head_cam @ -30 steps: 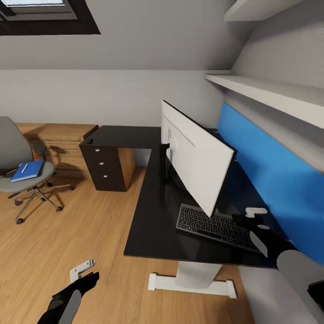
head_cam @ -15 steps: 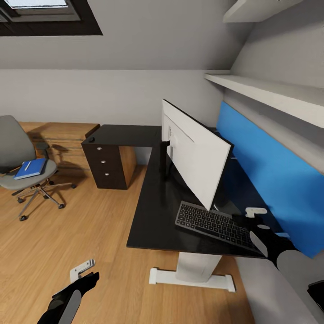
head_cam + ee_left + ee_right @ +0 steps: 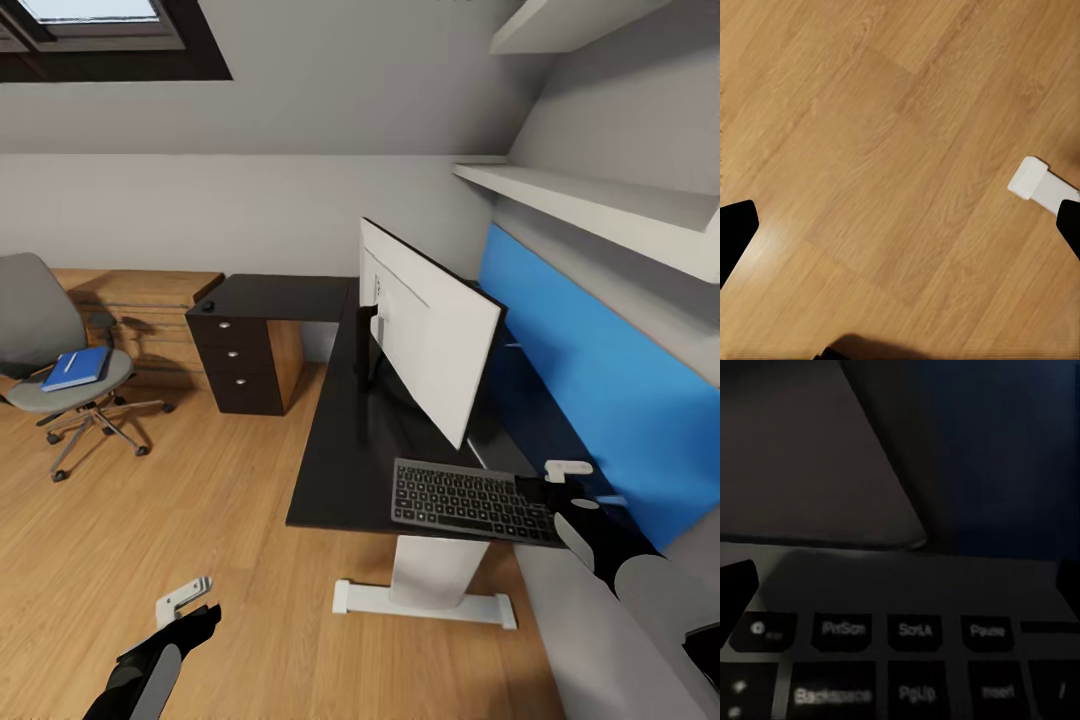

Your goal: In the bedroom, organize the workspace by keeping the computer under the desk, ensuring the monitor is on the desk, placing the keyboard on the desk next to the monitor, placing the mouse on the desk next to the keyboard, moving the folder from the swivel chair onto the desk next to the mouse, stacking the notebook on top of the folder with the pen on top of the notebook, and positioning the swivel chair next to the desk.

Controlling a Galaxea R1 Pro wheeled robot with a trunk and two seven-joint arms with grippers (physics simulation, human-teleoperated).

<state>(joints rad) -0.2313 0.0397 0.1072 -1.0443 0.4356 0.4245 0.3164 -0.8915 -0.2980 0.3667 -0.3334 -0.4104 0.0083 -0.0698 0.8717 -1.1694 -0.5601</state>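
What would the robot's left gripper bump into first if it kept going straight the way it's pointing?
Probably the wood floor. The left gripper hangs open and points down at bare boards. The desk's white foot sits off to one side of its line, so it would likely miss that, though depth is hard to judge.

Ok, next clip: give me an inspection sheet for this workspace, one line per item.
Surface: L-shaped glossy black desk, mostly bare.
Job's things: wide white-backed monitor upright on desk; slim dark-keyed keyboard below it at the desk's near edge; small black mouse on the far corner above the drawers; bright blue folder on the grey swivel chair, apart from the desk, a thin white pen lying on it.
Clutter: nothing seen.
Grippers: left gripper open above the wood floor; right gripper at the keyboard's right end, state unclear.
Cables: nothing seen.
Surroundings: blue wall panel, white shelves, skylight, wooden dresser.
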